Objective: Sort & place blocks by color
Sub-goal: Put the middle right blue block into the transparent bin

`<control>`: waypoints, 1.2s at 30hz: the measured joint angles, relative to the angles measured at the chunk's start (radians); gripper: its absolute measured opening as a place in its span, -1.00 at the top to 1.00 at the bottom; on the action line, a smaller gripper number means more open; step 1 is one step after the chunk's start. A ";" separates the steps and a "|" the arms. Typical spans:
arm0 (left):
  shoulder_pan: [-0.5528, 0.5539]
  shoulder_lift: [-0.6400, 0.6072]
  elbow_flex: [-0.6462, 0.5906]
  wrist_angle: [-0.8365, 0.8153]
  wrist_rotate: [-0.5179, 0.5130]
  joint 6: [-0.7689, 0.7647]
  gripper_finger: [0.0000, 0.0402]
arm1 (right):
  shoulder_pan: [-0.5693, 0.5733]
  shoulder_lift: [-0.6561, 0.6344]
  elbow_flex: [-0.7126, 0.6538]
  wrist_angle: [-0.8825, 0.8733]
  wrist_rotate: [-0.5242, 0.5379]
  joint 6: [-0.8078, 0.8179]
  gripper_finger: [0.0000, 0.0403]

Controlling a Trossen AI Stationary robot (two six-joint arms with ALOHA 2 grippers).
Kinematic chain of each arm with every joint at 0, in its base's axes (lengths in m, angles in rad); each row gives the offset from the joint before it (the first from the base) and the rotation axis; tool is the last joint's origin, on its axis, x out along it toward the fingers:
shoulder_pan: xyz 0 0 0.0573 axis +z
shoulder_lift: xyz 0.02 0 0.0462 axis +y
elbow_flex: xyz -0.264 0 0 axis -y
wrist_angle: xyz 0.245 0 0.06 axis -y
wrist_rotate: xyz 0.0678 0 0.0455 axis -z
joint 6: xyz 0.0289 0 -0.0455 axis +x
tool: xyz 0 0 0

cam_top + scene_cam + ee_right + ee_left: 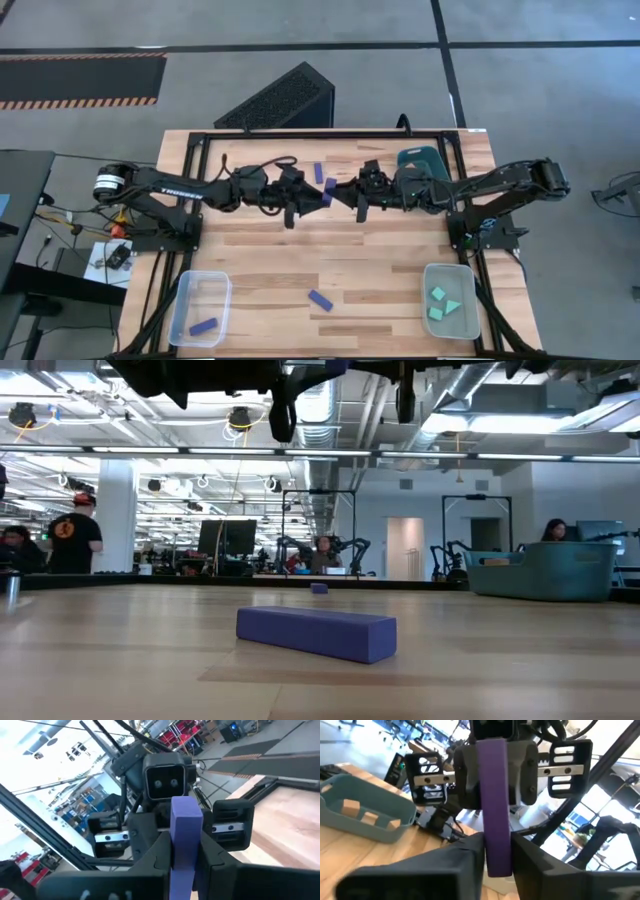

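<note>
Both grippers clamp one dark blue bar (494, 805) mid-air above table centre: left gripper (322, 190) at nine o'clock, right gripper (186, 851) at three. If neither releases cleanly, the handover could twist or drop it.

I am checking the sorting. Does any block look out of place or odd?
Yes. One blue bar hangs in the air above the table's middle, gripped by both the left tool and the right tool. Two more blue bars lie loose on the table, outside the trays.
</note>
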 joint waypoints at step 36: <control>-0.772 -0.513 0.000 -1.757 -0.115 -0.548 0.82 | -0.022 0.336 0.102 -0.499 0.101 0.209 0.49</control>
